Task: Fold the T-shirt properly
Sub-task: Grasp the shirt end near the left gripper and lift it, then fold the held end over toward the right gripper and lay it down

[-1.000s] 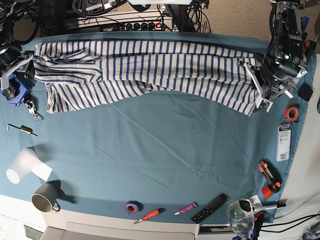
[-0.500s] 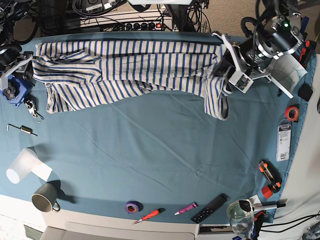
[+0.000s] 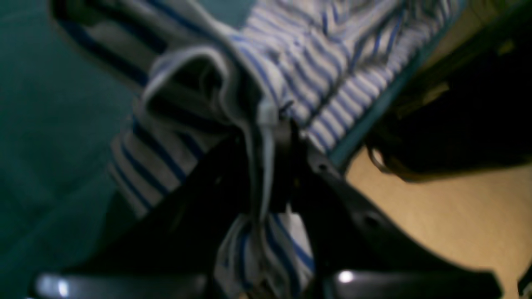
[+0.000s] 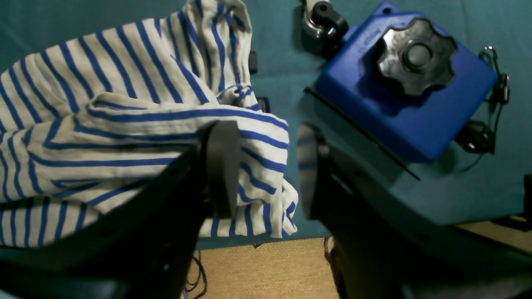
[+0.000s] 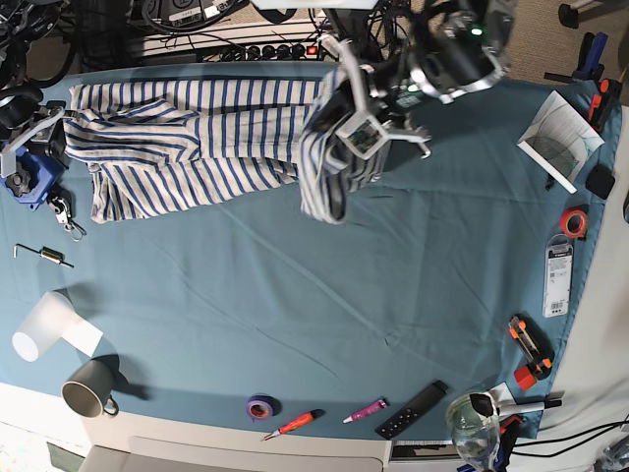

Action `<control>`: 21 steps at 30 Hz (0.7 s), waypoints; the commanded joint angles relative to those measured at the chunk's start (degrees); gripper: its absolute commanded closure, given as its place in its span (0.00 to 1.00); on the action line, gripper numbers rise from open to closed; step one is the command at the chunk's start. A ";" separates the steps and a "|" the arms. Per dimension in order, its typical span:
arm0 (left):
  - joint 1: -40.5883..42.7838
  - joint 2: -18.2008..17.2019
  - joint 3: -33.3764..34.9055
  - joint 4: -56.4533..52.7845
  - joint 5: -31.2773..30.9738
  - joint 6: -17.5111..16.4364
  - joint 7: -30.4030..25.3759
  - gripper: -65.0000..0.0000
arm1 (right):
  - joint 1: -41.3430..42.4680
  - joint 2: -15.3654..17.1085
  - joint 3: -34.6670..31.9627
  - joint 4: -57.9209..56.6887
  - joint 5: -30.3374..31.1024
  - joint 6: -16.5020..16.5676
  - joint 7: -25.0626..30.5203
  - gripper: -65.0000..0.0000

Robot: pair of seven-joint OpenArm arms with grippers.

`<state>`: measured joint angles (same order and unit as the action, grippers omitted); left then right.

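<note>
No readable writing anywhere, the embossed bit on the blue block point(image 4: 409, 93) is too blurry to make out. The left gripper point(image 3: 266, 166) is pinched tight on a bunched edge of the T-shirt point(image 5: 197, 147), lifting that end above the teal table cloth point(image 5: 324, 295). The right gripper point(image 4: 264, 170) has its jaws well apart; one finger point(image 4: 220, 166) hovers high over the shirt's sleeve end just beside the block, gripping nothing.
</note>
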<state>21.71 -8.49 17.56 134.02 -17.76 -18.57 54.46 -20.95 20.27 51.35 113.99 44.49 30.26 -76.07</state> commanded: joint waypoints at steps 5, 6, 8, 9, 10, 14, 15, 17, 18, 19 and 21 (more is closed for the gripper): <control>-1.22 2.32 6.86 0.98 3.65 0.76 -2.29 1.00 | 0.15 1.16 0.46 0.66 0.70 -0.09 1.09 0.64; -1.36 2.58 8.00 0.46 3.96 0.76 -2.56 1.00 | 0.15 1.16 0.46 0.66 0.70 -0.09 1.09 0.64; -1.84 3.19 9.97 -1.18 4.96 0.76 -3.17 1.00 | 0.15 1.14 0.46 0.66 0.70 -0.11 1.09 0.64; -2.03 3.41 10.75 -1.84 5.55 0.76 -3.82 1.00 | 0.15 1.14 0.46 0.66 0.70 -0.11 1.09 0.64; -2.27 3.78 11.34 -2.43 6.16 0.79 -4.17 1.00 | 0.15 1.16 0.46 0.66 0.68 -0.11 1.09 0.64; -3.78 5.35 12.33 -5.01 6.67 0.81 -4.63 1.00 | 0.15 1.14 0.46 0.66 0.70 -0.11 1.05 0.64; -4.00 5.84 12.28 -5.66 6.75 0.94 -4.76 1.00 | 0.13 1.14 0.46 0.66 0.68 -0.11 1.05 0.64; -4.76 6.32 12.33 -7.10 6.86 2.67 -5.01 1.00 | 0.15 1.14 0.46 0.66 0.70 -0.11 1.05 0.64; -5.11 6.56 12.31 -7.91 6.91 3.23 -4.96 1.00 | 0.15 1.16 0.46 0.66 0.66 -0.11 1.05 0.64; -5.51 6.58 12.33 -8.83 6.86 3.37 -4.94 1.00 | 0.15 1.16 0.46 0.66 0.68 -0.11 1.05 0.64; -6.05 6.58 12.33 -10.49 6.84 3.26 -5.01 1.00 | 0.15 1.16 0.46 0.66 0.68 -0.11 1.05 0.64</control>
<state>15.84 -2.52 29.67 122.61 -10.02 -15.03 50.96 -20.93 20.27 51.37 113.99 44.64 30.06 -76.09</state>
